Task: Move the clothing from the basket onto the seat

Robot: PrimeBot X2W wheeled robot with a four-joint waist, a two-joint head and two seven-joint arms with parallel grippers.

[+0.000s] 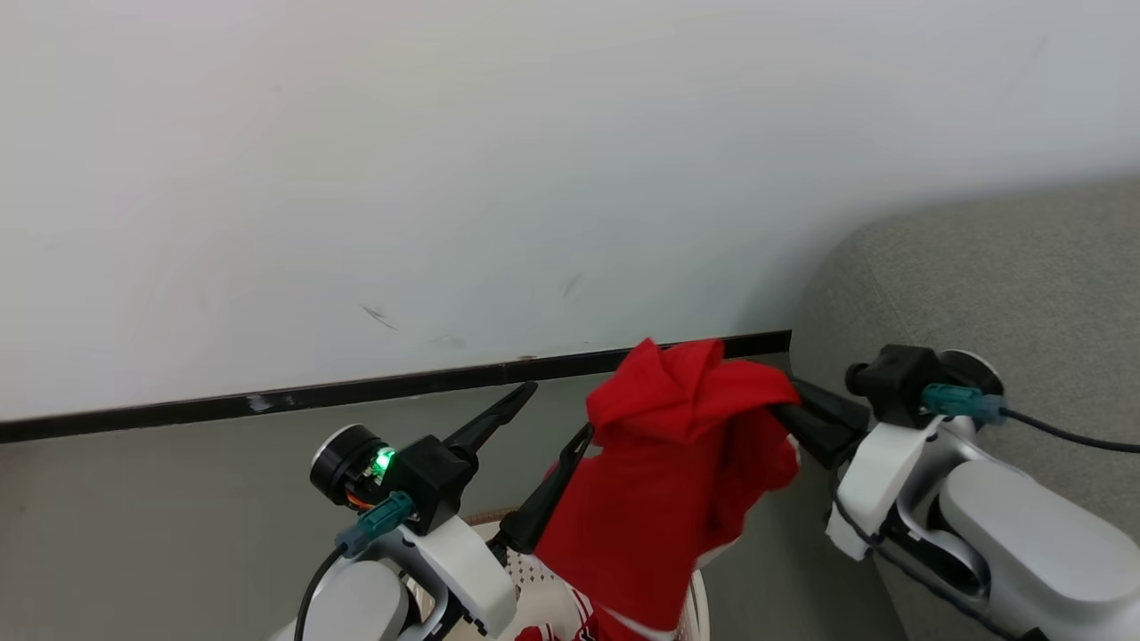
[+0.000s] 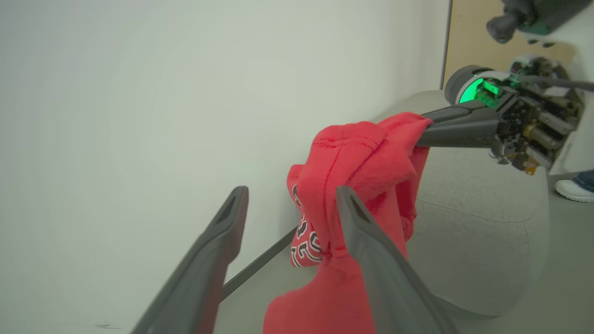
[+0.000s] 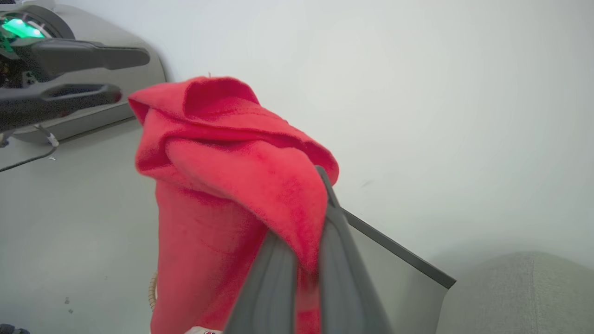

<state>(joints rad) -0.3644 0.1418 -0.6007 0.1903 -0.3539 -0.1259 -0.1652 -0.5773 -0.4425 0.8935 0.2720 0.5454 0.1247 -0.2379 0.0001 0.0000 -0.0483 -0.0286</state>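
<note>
Head view, left to right. We see the left gripper point(image 1: 559, 411) at lower left with its two dark fingers spread apart. The finger nearer the middle lies along the left edge of the clothing point(image 1: 659, 481), and we cannot tell whether it touches. The clothing, a bunched red garment, hangs in the air at the middle of the view, above the basket point(image 1: 534, 574), whose cream perforated wall shows at the bottom edge. More red fabric with white trim lies in the basket. To the right, the right gripper point(image 1: 802, 414) reaches in level, and its fingertips are buried in the upper right fold of the garment. The grey seat point(image 1: 997, 285) lies further right, apart from the cloth. A dark baseboard point(image 1: 356, 392) runs behind, between wall and floor.

Left wrist view. We see the left gripper point(image 2: 291, 192) held wide, the clothing point(image 2: 366, 153) lying beyond its right finger and not between the two. Black-and-white numbers point(image 2: 304, 241) show on a lower fold. The right gripper point(image 2: 424, 127) pinches the top corner of the cloth, with the seat point(image 2: 473, 232) behind it. A shoe point(image 2: 575, 190) stands at the far right edge.

Right wrist view. The left gripper point(image 3: 132, 74) is at upper left, spread, its lower tip just beside the clothing point(image 3: 222, 162). The right gripper point(image 3: 304, 250) is closed on a red fold that drapes over its fingers. The seat point(image 3: 519, 292) is at lower right.
</note>
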